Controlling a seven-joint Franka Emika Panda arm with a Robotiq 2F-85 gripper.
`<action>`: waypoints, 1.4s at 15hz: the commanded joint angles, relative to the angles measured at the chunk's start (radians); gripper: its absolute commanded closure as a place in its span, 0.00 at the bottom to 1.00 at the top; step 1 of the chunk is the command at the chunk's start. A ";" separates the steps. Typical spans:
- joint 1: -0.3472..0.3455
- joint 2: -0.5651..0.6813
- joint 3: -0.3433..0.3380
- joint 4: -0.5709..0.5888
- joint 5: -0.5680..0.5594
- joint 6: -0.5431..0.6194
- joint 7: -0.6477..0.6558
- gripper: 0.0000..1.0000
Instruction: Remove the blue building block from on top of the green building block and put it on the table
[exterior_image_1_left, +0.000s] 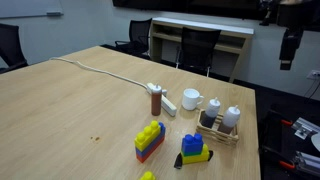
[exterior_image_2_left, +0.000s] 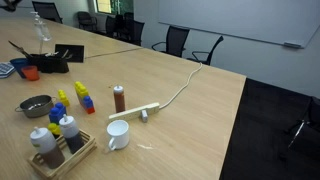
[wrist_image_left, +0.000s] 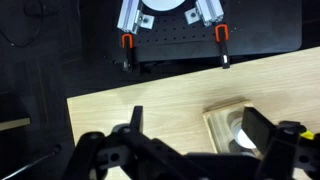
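The blue building block (exterior_image_1_left: 192, 145) sits on top of the green building block (exterior_image_1_left: 197, 157) on the wooden table (exterior_image_1_left: 70, 115), in front of a wooden tray. In an exterior view the pair (exterior_image_2_left: 60, 104) shows small, left of the stack. My gripper (wrist_image_left: 200, 128) is open and empty. In the wrist view it hangs over the table's edge (wrist_image_left: 130, 95), with the tray between its fingers. In an exterior view the gripper (exterior_image_1_left: 289, 47) hangs high at the far right, well away from the blocks. The blocks show only partly in the wrist view.
A yellow-blue-red stack (exterior_image_1_left: 149, 140) stands beside the pair. A wooden tray with shakers (exterior_image_1_left: 222, 124), a white mug (exterior_image_1_left: 191, 100), a brown bottle (exterior_image_1_left: 156, 100) and a power strip with cable (exterior_image_1_left: 160, 93) are nearby. Chairs surround the table.
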 joint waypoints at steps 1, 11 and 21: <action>0.019 0.003 -0.017 0.002 -0.007 -0.002 0.008 0.00; 0.027 0.028 -0.005 0.011 -0.012 0.018 0.016 0.00; 0.198 0.286 0.027 0.074 0.169 0.338 -0.103 0.00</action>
